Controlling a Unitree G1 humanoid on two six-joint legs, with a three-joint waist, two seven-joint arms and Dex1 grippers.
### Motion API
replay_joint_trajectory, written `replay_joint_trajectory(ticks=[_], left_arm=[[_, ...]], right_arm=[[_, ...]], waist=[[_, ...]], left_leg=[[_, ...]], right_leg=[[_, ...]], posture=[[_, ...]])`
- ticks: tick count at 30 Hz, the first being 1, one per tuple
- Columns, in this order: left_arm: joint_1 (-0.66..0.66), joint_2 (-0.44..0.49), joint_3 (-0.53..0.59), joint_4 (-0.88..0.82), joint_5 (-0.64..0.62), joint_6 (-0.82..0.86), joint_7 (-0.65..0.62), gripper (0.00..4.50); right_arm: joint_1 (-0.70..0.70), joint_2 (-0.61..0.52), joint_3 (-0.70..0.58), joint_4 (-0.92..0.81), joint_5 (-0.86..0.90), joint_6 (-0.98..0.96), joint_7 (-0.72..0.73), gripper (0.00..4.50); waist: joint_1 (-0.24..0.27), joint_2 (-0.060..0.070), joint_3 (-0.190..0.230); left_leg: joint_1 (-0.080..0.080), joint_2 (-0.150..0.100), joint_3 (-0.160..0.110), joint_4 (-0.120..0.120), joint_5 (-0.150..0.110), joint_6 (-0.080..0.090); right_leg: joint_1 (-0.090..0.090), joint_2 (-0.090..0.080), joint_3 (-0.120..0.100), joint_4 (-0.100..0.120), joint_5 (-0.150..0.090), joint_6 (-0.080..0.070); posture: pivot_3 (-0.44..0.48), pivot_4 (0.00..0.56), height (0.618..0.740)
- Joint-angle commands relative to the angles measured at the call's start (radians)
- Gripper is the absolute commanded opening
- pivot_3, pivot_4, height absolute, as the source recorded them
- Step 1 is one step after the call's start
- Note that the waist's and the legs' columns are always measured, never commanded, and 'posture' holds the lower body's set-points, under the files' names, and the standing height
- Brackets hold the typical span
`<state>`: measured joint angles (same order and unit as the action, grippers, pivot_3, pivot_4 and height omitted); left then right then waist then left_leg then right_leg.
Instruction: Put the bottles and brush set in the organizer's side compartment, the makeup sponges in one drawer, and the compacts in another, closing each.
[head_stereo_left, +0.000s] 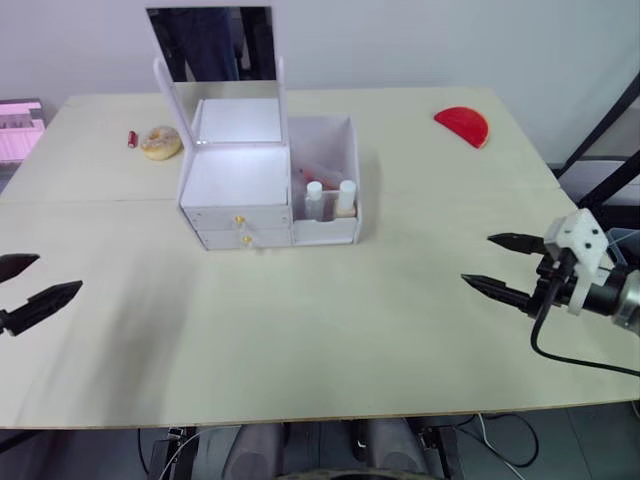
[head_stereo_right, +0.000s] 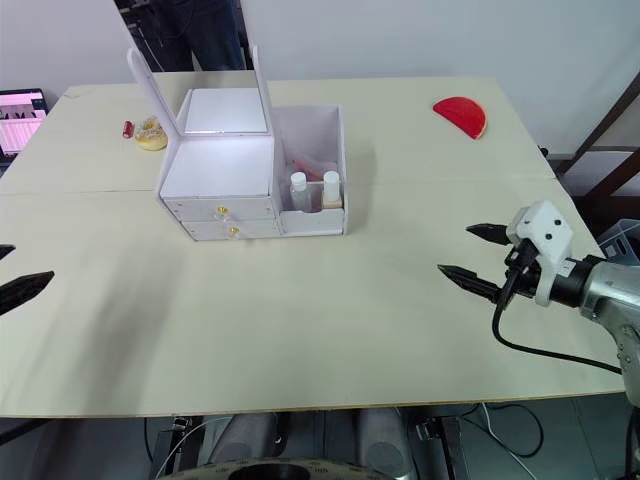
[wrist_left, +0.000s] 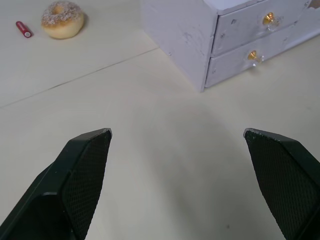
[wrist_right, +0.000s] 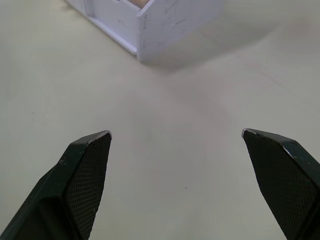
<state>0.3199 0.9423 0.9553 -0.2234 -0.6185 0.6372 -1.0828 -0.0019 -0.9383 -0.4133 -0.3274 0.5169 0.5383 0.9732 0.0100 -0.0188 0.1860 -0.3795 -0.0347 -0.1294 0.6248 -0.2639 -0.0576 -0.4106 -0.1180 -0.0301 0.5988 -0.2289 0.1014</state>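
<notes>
Centrally, organizer (head_stereo_left: 268, 185) sits well apart from both spread-fingered grippers.

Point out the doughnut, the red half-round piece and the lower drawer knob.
doughnut (head_stereo_left: 161, 143): left eye view, on its sprinkled top.
red half-round piece (head_stereo_left: 463, 125): left eye view, middle of its red face.
lower drawer knob (wrist_left: 253, 55): left wrist view, on the gold knob itself.

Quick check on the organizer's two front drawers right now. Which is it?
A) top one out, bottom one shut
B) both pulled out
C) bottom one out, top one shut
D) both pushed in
D: both drawer fronts sit flush with the organizer, the upper drawer and lower drawer showing only their gold knobs, while two bottles stand in the side compartment.
</notes>
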Motion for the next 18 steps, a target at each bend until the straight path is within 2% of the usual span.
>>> replay_joint_trajectory(ticks=[1,18], left_arm=[[0.004,0.007,0.005,-0.026,0.007,-0.023,0.004,4.45],[0.028,-0.003,0.016,-0.030,0.018,-0.052,0.020,4.45]], right_arm=[[-0.019,-0.018,-0.031,-0.018,0.013,0.006,-0.010,4.50],[-0.051,-0.021,-0.003,-0.010,0.008,0.018,-0.009,4.50]], waist=[[0.000,0.000,0.000],[0.000,0.000,0.000]], left_leg=[[0.000,0.000,0.000,0.000,0.000,0.000],[0.000,0.000,0.000,0.002,0.000,0.000]], right_leg=[[0.000,0.000,0.000,0.000,0.000,0.000],[0.001,0.000,0.000,0.000,0.000,0.000]], posture=[[0.000,0.150,0.739],[0.000,0.150,0.739]])
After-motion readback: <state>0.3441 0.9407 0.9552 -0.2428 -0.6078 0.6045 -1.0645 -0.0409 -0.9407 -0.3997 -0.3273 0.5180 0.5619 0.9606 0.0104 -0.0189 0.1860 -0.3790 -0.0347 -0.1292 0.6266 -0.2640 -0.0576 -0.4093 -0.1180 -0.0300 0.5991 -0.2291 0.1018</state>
